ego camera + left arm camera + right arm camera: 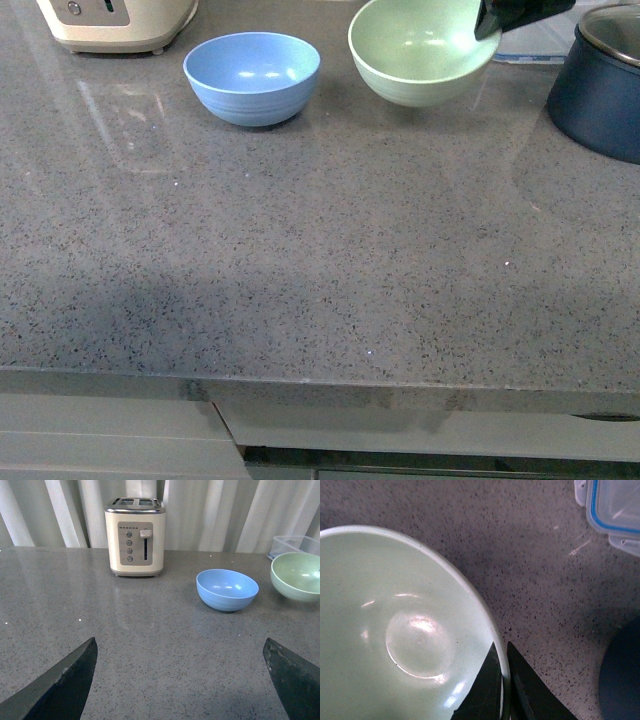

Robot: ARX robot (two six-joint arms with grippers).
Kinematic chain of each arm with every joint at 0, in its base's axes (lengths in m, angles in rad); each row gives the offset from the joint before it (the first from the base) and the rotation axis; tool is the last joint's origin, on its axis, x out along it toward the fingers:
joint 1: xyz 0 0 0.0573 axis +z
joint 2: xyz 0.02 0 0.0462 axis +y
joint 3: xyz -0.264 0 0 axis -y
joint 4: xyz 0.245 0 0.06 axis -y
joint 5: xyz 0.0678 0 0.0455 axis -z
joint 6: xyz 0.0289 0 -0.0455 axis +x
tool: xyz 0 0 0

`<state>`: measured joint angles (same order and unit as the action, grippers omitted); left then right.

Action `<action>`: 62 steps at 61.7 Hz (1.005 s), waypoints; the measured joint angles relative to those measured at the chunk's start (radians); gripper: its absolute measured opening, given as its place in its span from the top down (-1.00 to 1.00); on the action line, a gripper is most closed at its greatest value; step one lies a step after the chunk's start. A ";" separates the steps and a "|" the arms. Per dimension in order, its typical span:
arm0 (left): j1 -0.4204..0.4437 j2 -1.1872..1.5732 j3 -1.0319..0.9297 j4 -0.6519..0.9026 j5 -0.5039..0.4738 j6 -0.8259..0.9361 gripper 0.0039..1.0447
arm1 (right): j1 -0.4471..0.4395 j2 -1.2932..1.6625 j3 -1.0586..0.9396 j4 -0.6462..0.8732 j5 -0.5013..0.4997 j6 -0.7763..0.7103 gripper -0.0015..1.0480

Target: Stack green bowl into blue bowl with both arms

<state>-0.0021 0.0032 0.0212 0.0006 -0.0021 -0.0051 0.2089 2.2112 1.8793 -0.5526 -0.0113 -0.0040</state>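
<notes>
Two bowls stand toward the worktop's [300, 260] far edge. The blue bowl [252, 77] is upright, with a toaster [115, 22] to its left. The green bowl [415, 50] is tilted just to its right, apart from it. The right pincer [502, 647] is clamped on the green bowl's rim, with a navy pot [600, 95] and a clear container [615, 510] close by. The left pincer [179, 642] hangs with its fingers spread apart.
</notes>
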 joint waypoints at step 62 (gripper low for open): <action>0.000 0.000 0.000 0.000 0.000 0.000 -0.88 | 0.193 0.146 0.387 -0.175 -0.078 -0.015 0.99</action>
<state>-0.0021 0.0032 0.0212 0.0006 -0.0021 -0.0051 0.4023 2.3577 2.2662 -0.7280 -0.0891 -0.0193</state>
